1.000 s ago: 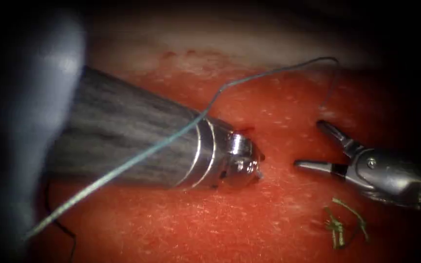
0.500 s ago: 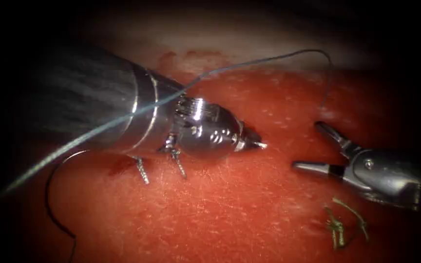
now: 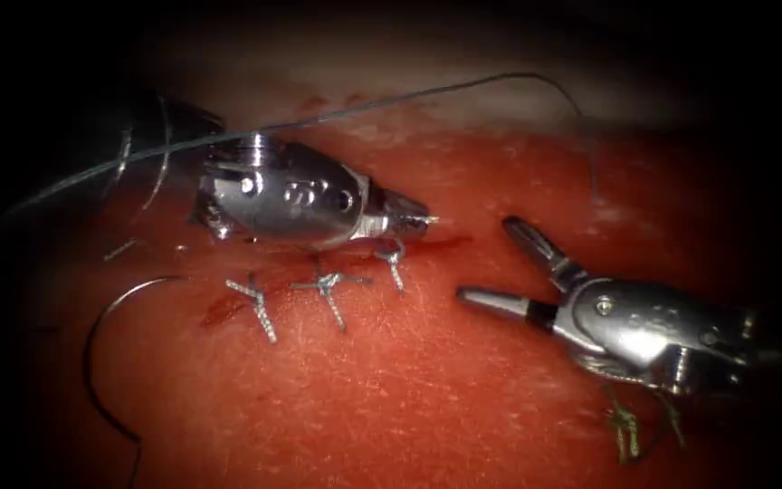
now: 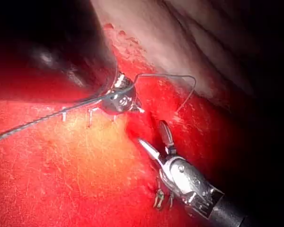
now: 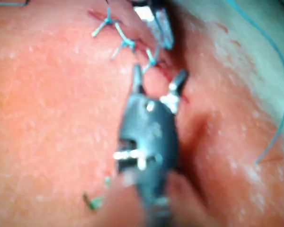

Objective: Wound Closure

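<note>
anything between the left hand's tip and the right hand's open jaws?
Endoscope view: only bare red tissue and a dark red fluid streak separate the left hand from the open right hand.

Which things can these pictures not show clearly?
- Needle: the thin line from its end leaves the endoscope view at the lower edge.
- Left pincer: tip too small to tell whether it grips the thread.
- Thread's far end: lost in the dark left margin.
- Cut: partly under the left tool.

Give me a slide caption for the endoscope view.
Left tool shut on thread; right tool open, empty.
</note>
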Controlling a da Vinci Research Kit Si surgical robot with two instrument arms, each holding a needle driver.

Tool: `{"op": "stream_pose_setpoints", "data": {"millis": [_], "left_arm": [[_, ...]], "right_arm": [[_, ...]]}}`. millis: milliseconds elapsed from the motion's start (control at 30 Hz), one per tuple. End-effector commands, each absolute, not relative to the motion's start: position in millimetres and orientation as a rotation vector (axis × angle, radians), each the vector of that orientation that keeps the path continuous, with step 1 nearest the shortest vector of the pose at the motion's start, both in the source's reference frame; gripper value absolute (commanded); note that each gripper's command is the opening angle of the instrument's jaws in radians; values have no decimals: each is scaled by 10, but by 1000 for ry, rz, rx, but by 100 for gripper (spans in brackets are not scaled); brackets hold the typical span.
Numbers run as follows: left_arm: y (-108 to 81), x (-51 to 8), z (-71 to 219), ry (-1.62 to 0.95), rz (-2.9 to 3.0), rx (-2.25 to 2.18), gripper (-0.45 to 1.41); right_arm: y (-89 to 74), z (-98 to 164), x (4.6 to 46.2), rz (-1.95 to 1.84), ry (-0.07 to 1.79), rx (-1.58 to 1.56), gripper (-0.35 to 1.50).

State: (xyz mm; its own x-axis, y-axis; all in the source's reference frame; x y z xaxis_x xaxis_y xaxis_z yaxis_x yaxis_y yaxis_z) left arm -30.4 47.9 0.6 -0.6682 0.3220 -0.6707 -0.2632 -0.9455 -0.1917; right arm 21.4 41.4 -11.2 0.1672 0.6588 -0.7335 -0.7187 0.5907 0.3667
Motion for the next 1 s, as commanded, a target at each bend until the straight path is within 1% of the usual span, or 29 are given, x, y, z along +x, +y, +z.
{"op": "stream_pose_setpoints", "data": {"millis": [33, 133, 333, 400, 667, 1000], "left_arm": [[476, -308, 13, -116, 2608, -1072, -35], [476, -308, 13, -114, 2606, -1075, -35], [475, -307, 12, -121, 2595, -1076, -35], [474, -307, 12, -121, 2594, -1076, -35], [474, -305, 9, -128, 2580, -1081, -35], [476, -305, 6, -139, 2561, -1095, -35]], "right_arm": [[407, -104, 230, 985, 1013, -48, 128], [408, -98, 248, 1026, 1051, -9, 125], [413, -89, 264, 1043, 1071, 18, 125], [416, -82, 270, 1064, 1072, 25, 130], [421, -67, 299, 1085, 1052, 18, 131], [426, -54, 317, 1040, 1058, 58, 135]]}}
